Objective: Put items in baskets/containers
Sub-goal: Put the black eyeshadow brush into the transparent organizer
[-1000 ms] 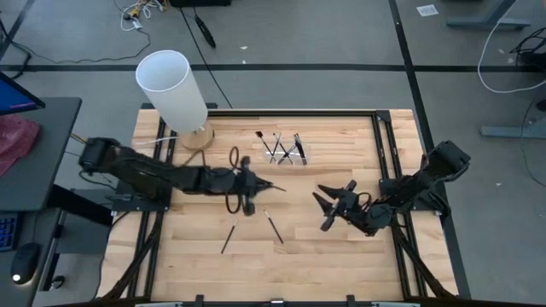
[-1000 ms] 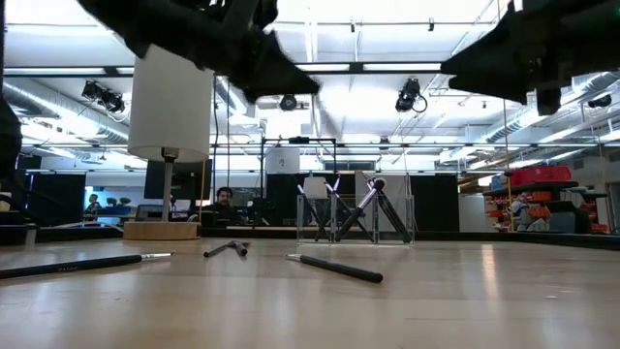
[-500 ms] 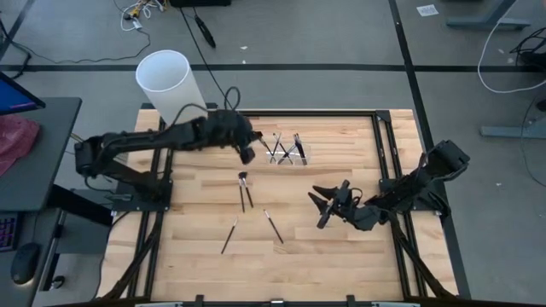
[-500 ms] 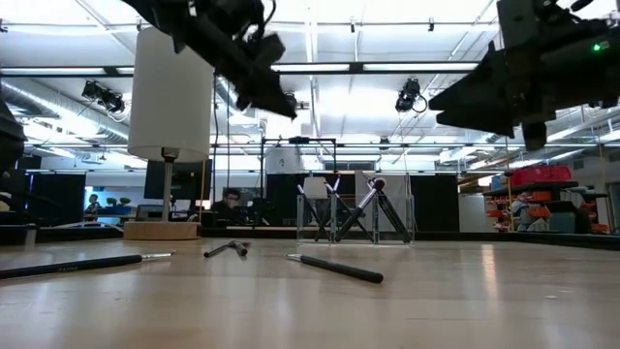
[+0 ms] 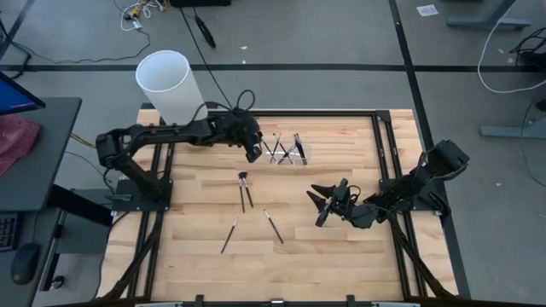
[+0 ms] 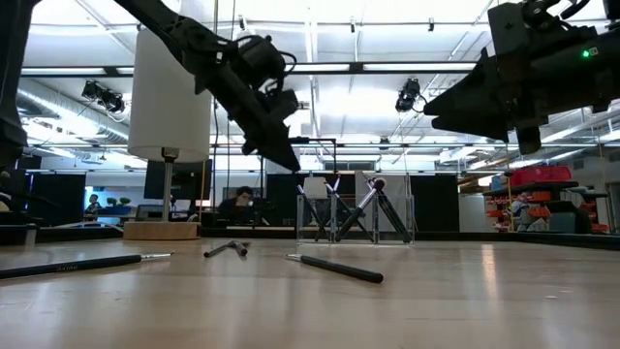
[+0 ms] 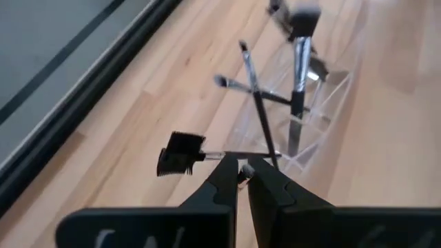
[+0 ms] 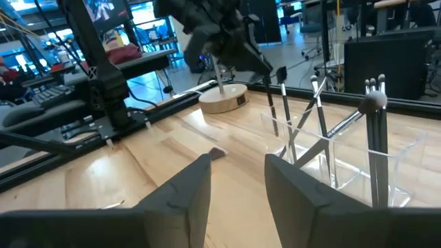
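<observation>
- Wooden slatted table (image 5: 341,264) in a dark frame, set on a grey floor; low view looks past it into a lit workshop with ceiling lamps and shelving.
- Clear holder (image 5: 288,152), low and transparent, near the far edge of the table, about mid-width; several brushes stand tilted and crossed inside it (image 6: 341,211); also seen in the left wrist view (image 7: 313,103) and right wrist view (image 8: 358,162).
- Left gripper (image 5: 252,152), raised above the table just beside the holder on its left; fingers pressed together, holding nothing; in the low view it hangs above and left of the holder (image 6: 281,155).
- Right gripper (image 5: 322,205), over the right-centre of the table, well apart from the holder, pointing toward the middle; fingers (image 8: 186,189) spread with a clear gap; nothing between them.
- Loose brushes on the wood: a crossed pair (image 5: 245,191) near the centre, one with a reddish tip; one further (image 5: 273,227) toward the near edge; one slanted (image 5: 229,235) to its left.
- White cylinder (image 5: 171,85), tall, on a round wooden base (image 6: 160,231), at the far left corner.
</observation>
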Controlling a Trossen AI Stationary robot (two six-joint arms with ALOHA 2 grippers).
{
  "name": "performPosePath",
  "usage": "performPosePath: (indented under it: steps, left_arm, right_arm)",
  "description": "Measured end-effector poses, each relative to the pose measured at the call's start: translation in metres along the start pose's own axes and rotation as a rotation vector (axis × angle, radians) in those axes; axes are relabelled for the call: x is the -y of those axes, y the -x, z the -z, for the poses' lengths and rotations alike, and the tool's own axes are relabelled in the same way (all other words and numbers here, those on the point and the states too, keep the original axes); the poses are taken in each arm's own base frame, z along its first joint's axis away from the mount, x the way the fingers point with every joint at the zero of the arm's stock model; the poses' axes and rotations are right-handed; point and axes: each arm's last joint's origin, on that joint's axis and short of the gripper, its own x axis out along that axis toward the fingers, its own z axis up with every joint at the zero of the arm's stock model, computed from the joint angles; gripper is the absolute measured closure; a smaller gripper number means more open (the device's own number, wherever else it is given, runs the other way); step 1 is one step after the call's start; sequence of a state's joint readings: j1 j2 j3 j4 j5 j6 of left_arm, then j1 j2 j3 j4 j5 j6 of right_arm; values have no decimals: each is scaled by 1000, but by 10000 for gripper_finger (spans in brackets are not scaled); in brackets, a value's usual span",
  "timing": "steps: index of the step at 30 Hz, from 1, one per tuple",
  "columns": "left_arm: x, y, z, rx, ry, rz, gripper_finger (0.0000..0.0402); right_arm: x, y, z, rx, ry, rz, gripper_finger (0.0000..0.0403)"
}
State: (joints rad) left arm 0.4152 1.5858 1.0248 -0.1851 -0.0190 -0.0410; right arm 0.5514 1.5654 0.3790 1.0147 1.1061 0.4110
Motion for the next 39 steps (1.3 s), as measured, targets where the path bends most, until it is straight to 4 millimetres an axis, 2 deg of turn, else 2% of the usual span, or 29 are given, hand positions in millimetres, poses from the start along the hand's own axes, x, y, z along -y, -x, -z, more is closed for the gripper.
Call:
performPosePath:
  steps: [4,14,17,22,27,32,39]
  left_arm:
    - [0,-10,5,-28,5,-1,382]
    - [0,-8,2,-20,23,-3,375]
    - [-1,1,-6,-36,17,-21,385]
    - [-3,33,-36,-18,-11,-96,379]
    - [2,54,-56,27,-29,-58,378]
    - [10,52,-55,24,-36,-3,384]
    - [14,32,-48,-34,-29,10,371]
  right_arm:
    - [0,0,0,0,0,1,266]
    - [0,0,0,0,-1,0,266]
    - [0,0,0,0,-1,0,266]
    - [0,0,0,1,-1,2,266]
    - [1,-1,0,1,-1,5,266]
    - [1,-1,0,1,0,5,266]
    - [1,-1,0,-1,2,6,266]
